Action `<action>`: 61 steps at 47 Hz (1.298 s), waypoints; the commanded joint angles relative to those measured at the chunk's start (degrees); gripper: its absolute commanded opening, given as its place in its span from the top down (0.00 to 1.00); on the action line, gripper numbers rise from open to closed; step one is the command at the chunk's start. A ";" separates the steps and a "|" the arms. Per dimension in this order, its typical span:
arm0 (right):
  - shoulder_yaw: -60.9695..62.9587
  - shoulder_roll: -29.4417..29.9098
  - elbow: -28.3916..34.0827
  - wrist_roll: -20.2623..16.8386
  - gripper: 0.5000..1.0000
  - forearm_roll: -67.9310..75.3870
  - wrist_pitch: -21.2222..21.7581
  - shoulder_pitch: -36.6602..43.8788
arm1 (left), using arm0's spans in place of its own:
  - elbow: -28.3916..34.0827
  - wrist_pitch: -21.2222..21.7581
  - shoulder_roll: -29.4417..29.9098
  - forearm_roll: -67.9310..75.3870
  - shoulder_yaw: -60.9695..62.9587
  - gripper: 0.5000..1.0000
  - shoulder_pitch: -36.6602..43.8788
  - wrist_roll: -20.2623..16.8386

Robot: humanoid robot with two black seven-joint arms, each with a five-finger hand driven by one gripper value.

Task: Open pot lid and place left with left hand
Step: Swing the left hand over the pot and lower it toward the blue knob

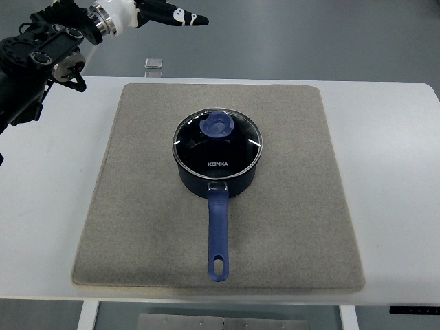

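Observation:
A dark blue pot (218, 180) stands in the middle of a grey mat (137, 227) on the white table. Its glass lid (217, 143) with a blue knob (217, 126) sits closed on it. The pot's long blue handle (218, 237) points toward the near edge. My left arm comes in at the top left corner. My left hand (172, 15) is up above the far edge of the table, far left of and beyond the pot, with fingers stretched out and holding nothing. The right arm is out of view.
The white table (392, 172) surrounds the mat on all sides. A small grey square object (154, 64) lies beyond the table's far edge. The mat has bare room to the left (130, 158) and right of the pot.

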 commanded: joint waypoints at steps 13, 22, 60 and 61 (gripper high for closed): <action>0.01 0.00 0.01 -0.06 0.17 0.00 0.00 -0.04 | -0.85 -5.69 -0.55 19.62 0.24 0.02 -4.64 0.00; 0.01 0.00 0.01 0.03 0.17 0.00 0.00 -0.04 | -9.19 -7.01 -0.29 31.14 0.85 0.02 -9.48 0.00; 0.01 0.00 0.01 0.03 0.17 0.00 0.00 0.05 | -28.80 -6.84 8.15 49.43 3.40 0.02 -13.26 0.00; -0.08 0.00 0.01 0.03 0.17 0.00 0.00 -0.03 | -28.89 -6.84 8.32 49.69 3.40 0.02 -13.26 0.00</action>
